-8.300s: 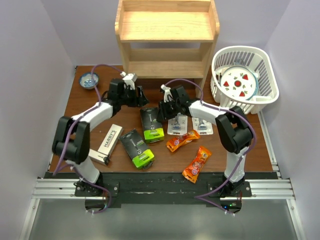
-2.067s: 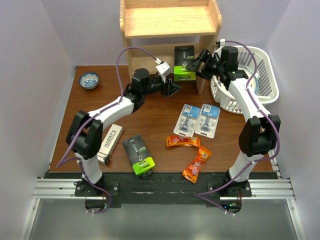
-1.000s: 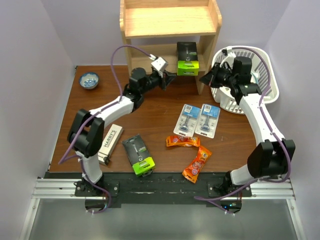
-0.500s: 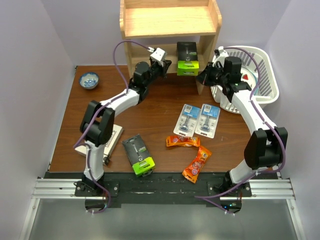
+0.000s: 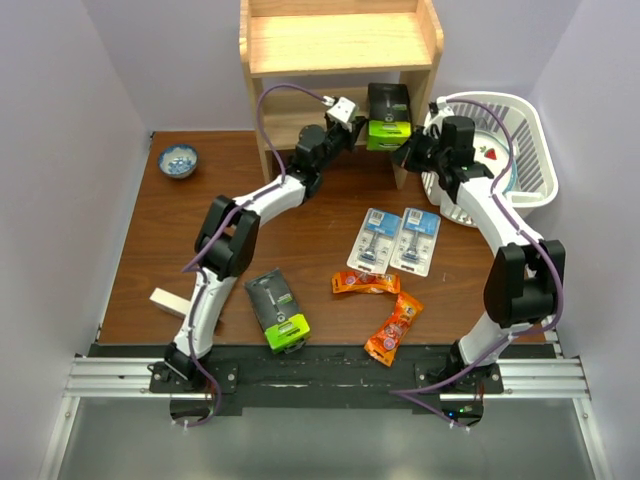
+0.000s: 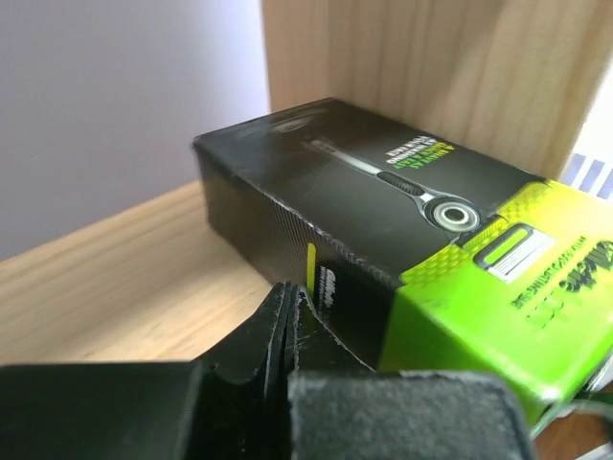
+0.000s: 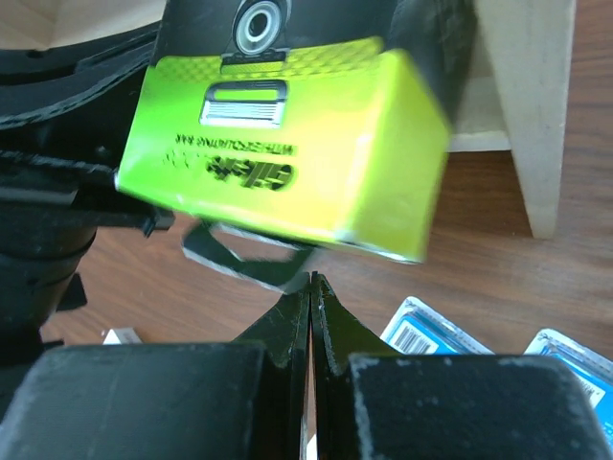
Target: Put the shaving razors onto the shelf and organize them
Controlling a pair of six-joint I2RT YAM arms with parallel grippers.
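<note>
One black razor box with a lime-green end (image 5: 388,118) lies on the lower board of the wooden shelf (image 5: 340,45), its green end sticking out over the front. My left gripper (image 5: 357,131) is shut, its tips (image 6: 290,292) against the box's left side (image 6: 383,240). My right gripper (image 5: 408,152) is shut too, its tips (image 7: 312,280) just under the box's green end (image 7: 287,163). A second black-and-green box (image 5: 275,310) and two blue-headed blister cards (image 5: 372,238) (image 5: 414,240) lie on the table. A pale long box (image 5: 168,300) shows only partly behind my left arm.
Two orange snack packets (image 5: 365,283) (image 5: 395,328) lie near the front. A white slatted basket (image 5: 530,135) holding a strawberry plate stands right of the shelf, close to my right arm. A small blue bowl (image 5: 179,160) sits at the back left. The shelf's right side panel (image 7: 527,96) is beside the box.
The box has slid a little to the right on the lower board with my left gripper following it. My right gripper has come in close under its green end.
</note>
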